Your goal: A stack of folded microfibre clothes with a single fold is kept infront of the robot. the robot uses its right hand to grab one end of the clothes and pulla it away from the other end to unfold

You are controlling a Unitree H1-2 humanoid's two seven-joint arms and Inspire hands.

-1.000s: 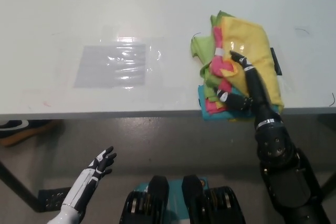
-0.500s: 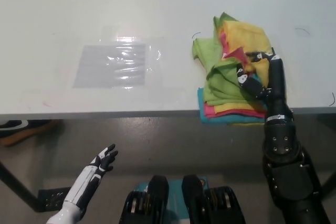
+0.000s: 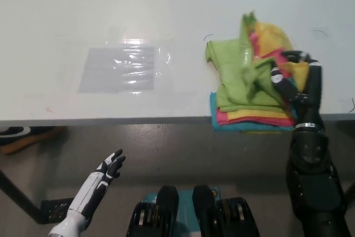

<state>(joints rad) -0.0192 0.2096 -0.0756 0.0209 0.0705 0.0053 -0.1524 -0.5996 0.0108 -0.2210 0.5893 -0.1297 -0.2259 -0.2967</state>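
Note:
A stack of microfibre cloths (image 3: 252, 116) in teal, pink, yellow and green lies at the table's front edge on the right. The green cloth (image 3: 238, 76) on top is spread over the stack, bunched at its right side. Yellow and pink cloth (image 3: 270, 37) lies rumpled behind it. My black right hand (image 3: 294, 79) is at the stack's right side, its fingers closed on yellow cloth. My white left hand (image 3: 105, 173) hangs open below the table edge at the lower left, touching nothing.
The white table (image 3: 111, 4) stretches across the view, with its front edge (image 3: 111, 120) running left to right. A clear plastic sheet (image 3: 119, 69) lies flat on it left of the stack. Grey floor shows below the edge.
My right hand has moved to the right, dragging cloth with it. The yellow cloth that covered the stack has shifted back and right, and green cloth now lies across the top.

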